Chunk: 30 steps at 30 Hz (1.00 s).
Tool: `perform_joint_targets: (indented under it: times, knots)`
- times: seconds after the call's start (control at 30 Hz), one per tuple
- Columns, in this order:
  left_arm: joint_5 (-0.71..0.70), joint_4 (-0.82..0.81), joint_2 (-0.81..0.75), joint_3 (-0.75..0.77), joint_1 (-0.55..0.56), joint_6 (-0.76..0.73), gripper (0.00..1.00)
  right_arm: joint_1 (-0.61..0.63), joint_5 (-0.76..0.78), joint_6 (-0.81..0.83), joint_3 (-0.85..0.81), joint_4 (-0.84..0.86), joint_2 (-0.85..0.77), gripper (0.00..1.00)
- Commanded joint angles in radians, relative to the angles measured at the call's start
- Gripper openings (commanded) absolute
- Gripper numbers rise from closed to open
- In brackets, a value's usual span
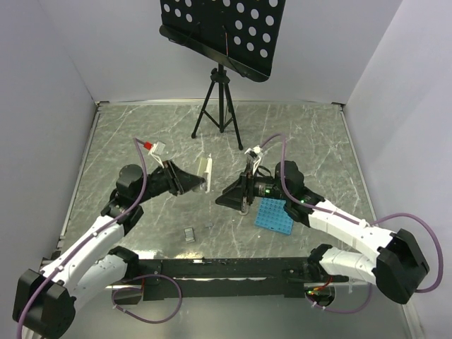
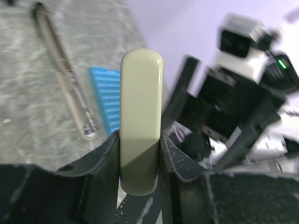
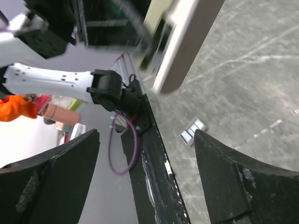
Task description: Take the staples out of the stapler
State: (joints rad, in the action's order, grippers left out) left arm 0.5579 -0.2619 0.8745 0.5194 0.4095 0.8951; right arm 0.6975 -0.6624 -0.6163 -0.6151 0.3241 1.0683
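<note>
My left gripper is shut on the stapler and holds it above the table. In the left wrist view the stapler's cream arm stands upright between my fingers, gripped near its lower end. A slim beige-and-metal bar runs to its left; I cannot tell whether it joins the stapler. My right gripper is open and empty, just right of the stapler, which shows blurred in the right wrist view. A small block of staples lies on the table, also seen in the right wrist view.
A blue perforated plate lies under my right arm and shows in the left wrist view. A black music stand on a tripod stands at the back. A black rail runs along the near edge.
</note>
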Motion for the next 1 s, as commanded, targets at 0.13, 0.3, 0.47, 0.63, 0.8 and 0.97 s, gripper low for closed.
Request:
perform_joint_targets:
  times: [0.13,0.3,0.47,0.63,0.8,0.97]
  knots:
    - [0.062,-0.160,-0.048,-0.059,0.034,0.011,0.01,0.010,0.059,0.007,-0.067,0.034,0.059,0.83]
    - [0.020,-0.125,-0.049,-0.047,0.041,0.001,0.01,0.077,0.202,0.104,-0.124,-0.100,0.078,0.78]
    - [-0.029,-0.114,-0.055,-0.042,0.052,0.030,0.01,0.149,0.418,0.153,-0.178,-0.218,0.096,0.71]
    - [-0.064,-0.106,-0.048,-0.041,0.074,0.057,0.01,0.226,0.569,0.179,-0.233,-0.292,0.128,0.66]
    - [-0.087,-0.131,-0.052,-0.050,0.089,0.091,0.01,0.253,0.656,0.178,-0.276,-0.316,0.173,0.61]
    - [-0.069,-0.180,-0.058,-0.068,0.100,0.096,0.01,0.301,0.814,0.184,-0.321,-0.361,0.200,0.50]
